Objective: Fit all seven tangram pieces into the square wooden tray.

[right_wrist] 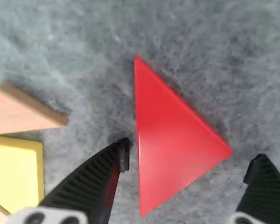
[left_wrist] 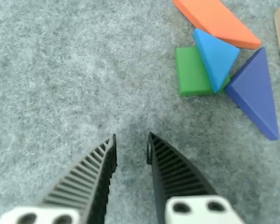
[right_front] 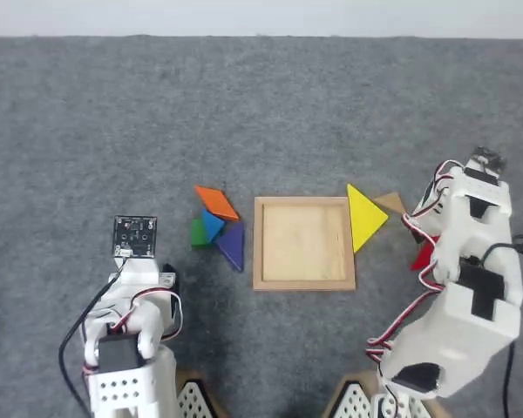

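empty square tray (right_front: pixel 258 244) mid tabletop, pieces lying on both sides
red triangle (right_wrist: pixel 170 140) lies flat right of the tray, between the right arm's (right_front: pixel 462 287) wide-open jaws, ungripped, perhaps untouched. left arm's (right_front: pixel 126 331) jaws, slightly parted and empty, point down at bare grey tabletop near the green square (left_wrist: pixel 191 70).

The surface (right_front: pixel 270 96) is covered in a grey, felt-like carpet with a short, mottled nap, lighter and darker flecks mixed through it. Up close the fibres look fuzzy and slightly matted. Along its far edge runs a pale band (right_front: pixel 261 17), whitish and plain; whether that is a wall or a bare strip beyond the covering I cannot tell. The light is soft and even, falling from above, so shadows on the grey fibres stay faint and short.
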`<action>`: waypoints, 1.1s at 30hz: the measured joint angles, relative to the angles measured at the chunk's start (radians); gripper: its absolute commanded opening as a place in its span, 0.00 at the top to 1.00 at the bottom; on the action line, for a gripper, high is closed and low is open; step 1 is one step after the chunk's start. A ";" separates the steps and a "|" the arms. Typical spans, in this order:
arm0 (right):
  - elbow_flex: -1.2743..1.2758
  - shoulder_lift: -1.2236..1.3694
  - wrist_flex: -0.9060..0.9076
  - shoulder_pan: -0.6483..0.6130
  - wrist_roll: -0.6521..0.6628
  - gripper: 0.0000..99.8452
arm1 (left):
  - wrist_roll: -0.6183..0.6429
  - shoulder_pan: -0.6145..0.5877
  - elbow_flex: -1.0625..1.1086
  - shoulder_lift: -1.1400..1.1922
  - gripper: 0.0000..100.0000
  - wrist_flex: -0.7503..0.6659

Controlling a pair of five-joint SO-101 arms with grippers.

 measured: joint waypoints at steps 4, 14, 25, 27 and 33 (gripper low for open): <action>-0.008 0.014 -0.006 -0.002 0.000 0.69 | 0.000 0.000 0.000 0.000 0.90 0.000; -0.012 0.018 -0.006 -0.015 0.000 0.71 | 0.000 0.000 0.000 0.000 0.90 0.000; -0.012 -0.005 0.009 -0.029 0.000 0.72 | 0.000 0.000 0.000 0.000 0.90 0.000; 0.003 -0.032 0.009 -0.061 0.003 0.72 | 0.000 0.000 0.000 0.000 0.90 0.000; 0.051 -0.133 0.011 -0.137 0.009 0.72 | 0.000 0.000 0.000 0.000 0.90 0.000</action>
